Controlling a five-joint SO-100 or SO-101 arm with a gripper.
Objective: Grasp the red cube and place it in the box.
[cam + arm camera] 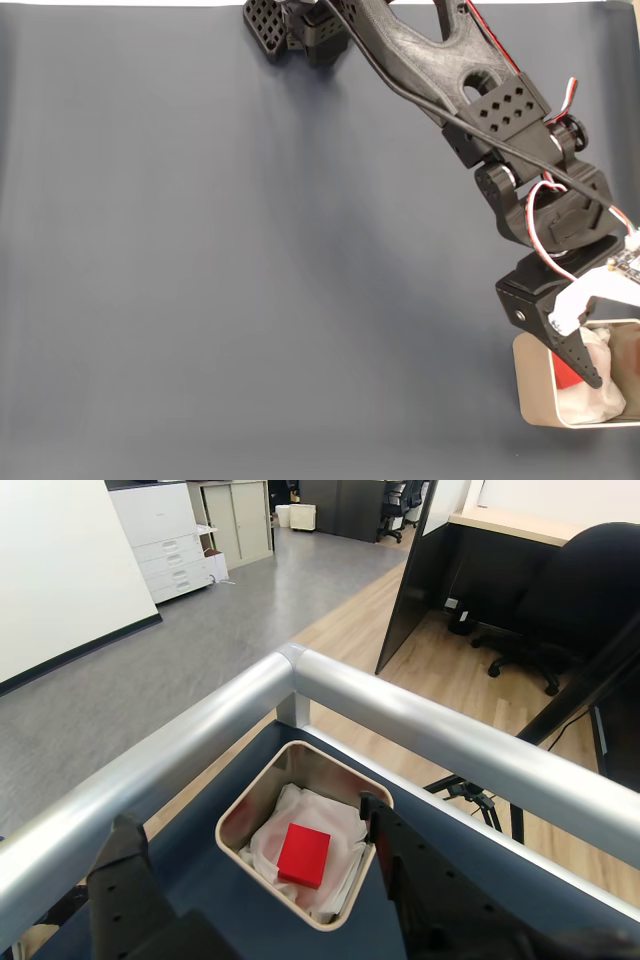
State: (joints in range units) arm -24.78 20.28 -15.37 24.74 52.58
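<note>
My fingers (250, 880) are hovering spread wide above the box (240, 820); the red cube (304, 854) is lying free on its white lining (275, 832).

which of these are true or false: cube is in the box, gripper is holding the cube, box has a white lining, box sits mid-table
1. The red cube lies inside the box. True.
2. The gripper is holding the cube. False: its fingers stand apart above the box, and the cube rests free on the lining.
3. The box has a white soft lining. True.
4. The box sits in the middle of the table. False: in the fixed view it is at the lower right corner.
</note>
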